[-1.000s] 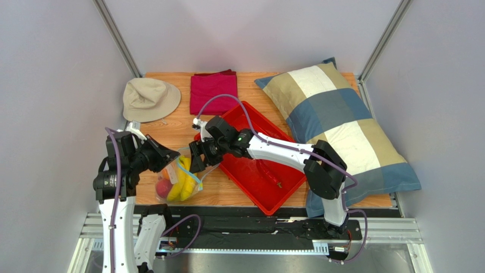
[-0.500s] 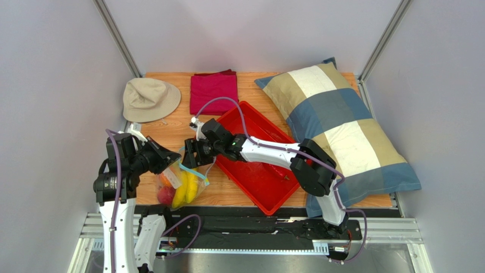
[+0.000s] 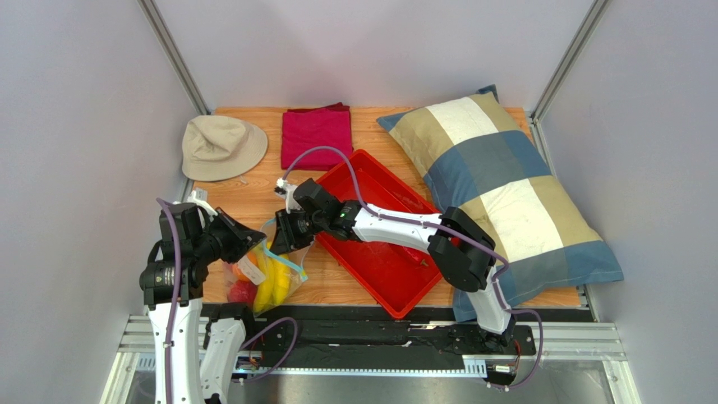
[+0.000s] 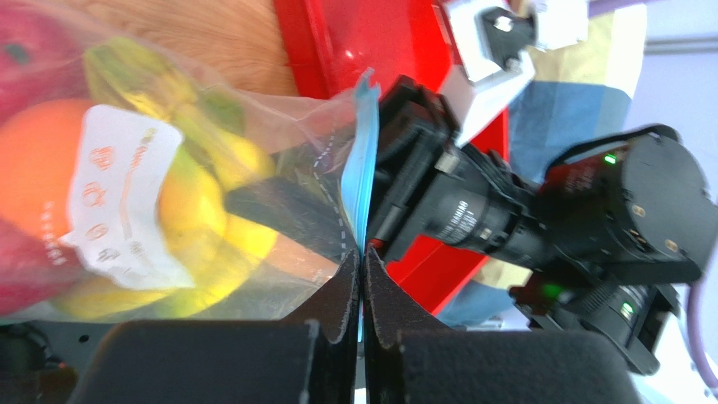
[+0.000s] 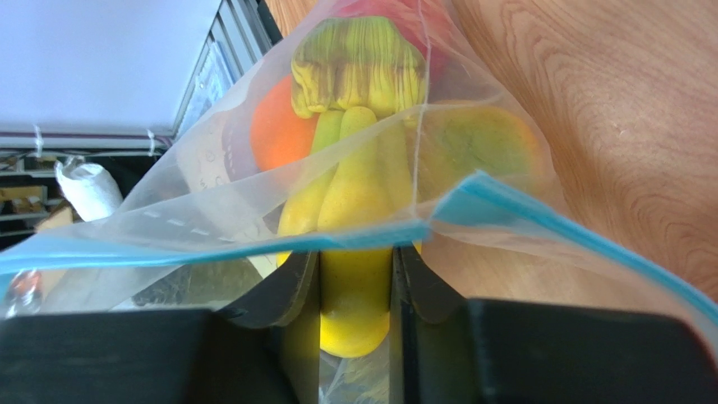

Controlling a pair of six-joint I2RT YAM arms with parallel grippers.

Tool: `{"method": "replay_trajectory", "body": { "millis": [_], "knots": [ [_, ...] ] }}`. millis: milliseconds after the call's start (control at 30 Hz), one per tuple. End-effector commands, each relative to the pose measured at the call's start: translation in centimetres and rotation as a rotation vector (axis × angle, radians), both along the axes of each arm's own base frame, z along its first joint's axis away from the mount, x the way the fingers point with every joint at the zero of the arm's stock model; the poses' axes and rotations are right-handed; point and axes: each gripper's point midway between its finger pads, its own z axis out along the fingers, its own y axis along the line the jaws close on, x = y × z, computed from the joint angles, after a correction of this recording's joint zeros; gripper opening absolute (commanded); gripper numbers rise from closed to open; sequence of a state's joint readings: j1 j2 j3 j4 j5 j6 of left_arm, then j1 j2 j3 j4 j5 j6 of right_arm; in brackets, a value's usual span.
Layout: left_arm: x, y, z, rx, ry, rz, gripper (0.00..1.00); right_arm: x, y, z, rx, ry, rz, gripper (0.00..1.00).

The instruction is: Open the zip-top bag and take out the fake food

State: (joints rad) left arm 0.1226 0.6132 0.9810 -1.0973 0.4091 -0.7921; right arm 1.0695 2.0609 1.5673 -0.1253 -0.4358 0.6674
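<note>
A wooden table [image 3: 253, 189] is filling the middle of the top view. A checked pillow [image 3: 497, 185] is lying across its right side, and a red tray [image 3: 379, 261] is sitting at a slant in the centre. A folded maroon cloth [image 3: 316, 135] is resting at the upper centre, with a beige hat [image 3: 221, 147] in the upper left.

The zip-top bag [image 3: 265, 273] is being held up over the lower left of the table, just left of the tray, and the two arms are meeting at its mouth. The left gripper [image 3: 244, 244] is reaching in from the left and the right gripper [image 3: 282, 240] from the right.

In the left wrist view the left gripper [image 4: 361, 265] is pinching the blue zip strip [image 4: 362, 177] with its fingers pressed together. A white label [image 4: 118, 194] is showing on the bag's side.

The fake food is sitting inside the bag: a banana bunch [image 5: 354, 168], an orange [image 5: 278, 135] and a greenish mango [image 5: 489, 143], plus a red apple [image 3: 240, 292] at the bag's lower left.

In the right wrist view the right gripper [image 5: 354, 278] is sitting at the strip with its jaws slightly apart and a banana tip showing between them. They are most likely pressing on something.
</note>
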Motion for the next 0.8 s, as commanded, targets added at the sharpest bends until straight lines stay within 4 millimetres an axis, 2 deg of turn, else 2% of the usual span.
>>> {"method": "replay_trajectory", "body": {
  "millis": [0,33,67,167,200,367,667,767],
  "knots": [
    [0.2,1.4,1.3,0.045,-0.021,0.092,0.0,0.0,-0.2,4.3,0.045,-0.175,0.075,0.0],
    [0.1,1.6,1.6,0.057,-0.027,0.101,0.0,-0.1,-0.6,4.4,0.033,-0.186,0.084,0.0],
    [0.2,2.0,2.4,0.069,-0.04,0.115,0.0,-0.3,-0.9,5.6,0.043,-0.21,0.09,0.0],
    [0.1,3.4,3.3,0.138,-0.056,0.171,0.0,-0.7,-1.7,6.9,0.051,-0.291,0.128,0.0],
    [0.0,3.9,3.4,0.164,-0.06,0.19,0.0,-0.7,-2.0,8.2,0.068,-0.338,0.139,0.0],
    [-0.3,4.8,3.4,0.216,-0.07,0.209,0.0,-1.0,-2.9,11.5,0.101,-0.418,0.136,0.0],
    [-1.5,5.1,2.5,0.234,-0.061,0.225,0.0,0.6,-5.0,17.3,0.155,-0.536,-0.001,0.0],
    [-1.7,4.9,2.7,0.226,-0.075,0.222,0.0,2.3,-6.0,18.6,0.159,-0.548,-0.101,0.0]
  ]
}}
